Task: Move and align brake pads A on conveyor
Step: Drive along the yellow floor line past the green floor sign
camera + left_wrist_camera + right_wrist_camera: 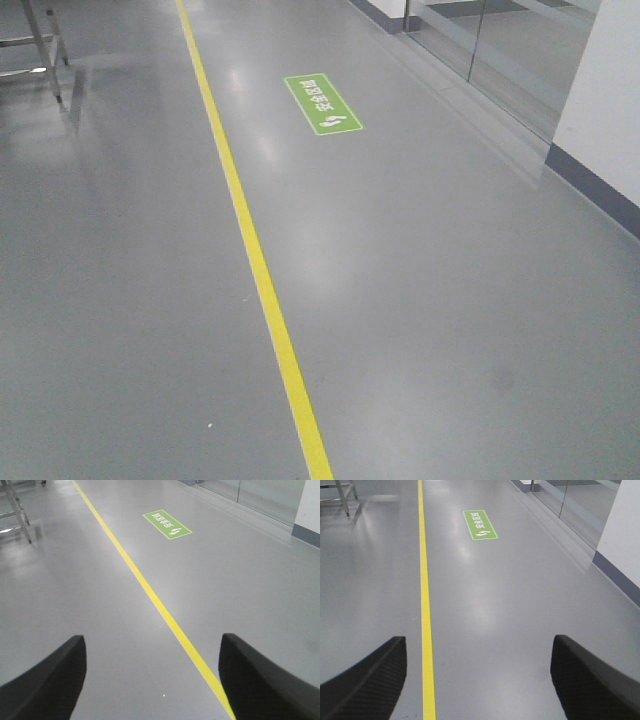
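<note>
neither the brake pads a nor the conveyor shows in any view, so where they lie cannot be told. only grey floor (450, 330) is seen, with a yellow line (262, 280) running from 6 toward 11 o'clock and a green sign (323, 104) near 12 o'clock. the left pincer (151, 645) and right pincer (480, 645) both gape wide, holding nothing. such pads are likely stiff, thin and fairly dense; a pinch across the short width at mid-length should suit.
</note>
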